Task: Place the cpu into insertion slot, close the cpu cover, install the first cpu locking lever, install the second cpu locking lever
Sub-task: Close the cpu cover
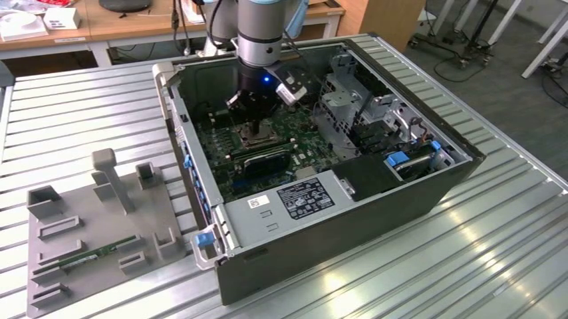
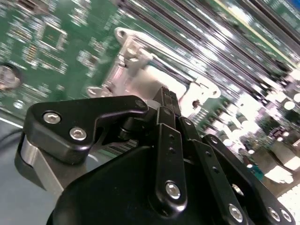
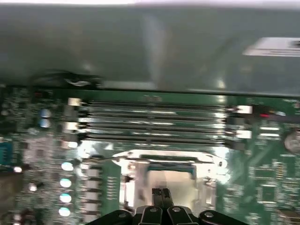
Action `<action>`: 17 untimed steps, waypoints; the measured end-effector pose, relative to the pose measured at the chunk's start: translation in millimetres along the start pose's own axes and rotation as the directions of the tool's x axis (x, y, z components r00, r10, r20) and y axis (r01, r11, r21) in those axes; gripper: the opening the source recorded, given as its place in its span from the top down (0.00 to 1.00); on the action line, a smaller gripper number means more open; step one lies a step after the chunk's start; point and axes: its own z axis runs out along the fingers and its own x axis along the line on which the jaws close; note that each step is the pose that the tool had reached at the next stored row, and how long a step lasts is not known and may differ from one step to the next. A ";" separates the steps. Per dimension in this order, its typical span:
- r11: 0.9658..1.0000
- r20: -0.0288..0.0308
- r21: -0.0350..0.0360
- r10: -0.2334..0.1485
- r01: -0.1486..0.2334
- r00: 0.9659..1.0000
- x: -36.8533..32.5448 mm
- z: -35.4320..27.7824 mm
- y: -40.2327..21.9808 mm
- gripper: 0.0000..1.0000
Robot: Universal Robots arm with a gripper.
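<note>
Tool (image 3: 160,193) clenched over cpu cover (image 3: 140,155); PC case (image 1: 355,232) on slatted metal tbl (image 1: 89,100), desks (image 1: 116,26) behind.

Arm (image 1: 259,26) vertical at the exterior view's top edge, last grey segment upright. Wrist (image 1: 260,56) in line with it, with a small blue light (image 1: 265,80) lit at its lower end. Gripper (image 1: 257,129) hangs beneath, pointing straight down. In both wrist views the black linkage bars (image 2: 171,154) angle inward. Fingertips (image 3: 156,193) meet in one narrow point with no gap between them.
</note>
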 end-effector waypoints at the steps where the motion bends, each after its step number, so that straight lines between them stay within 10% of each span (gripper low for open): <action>1: 1.000 0.000 0.000 0.000 0.000 1.000 3.5 0.1 0.1 0.89; 5: 1.000 0.001 0.000 0.000 0.000 1.000 15.2 0.4 0.4 0.89; 17: 1.000 0.001 0.000 0.000 0.000 1.000 22.0 3.4 0.8 0.89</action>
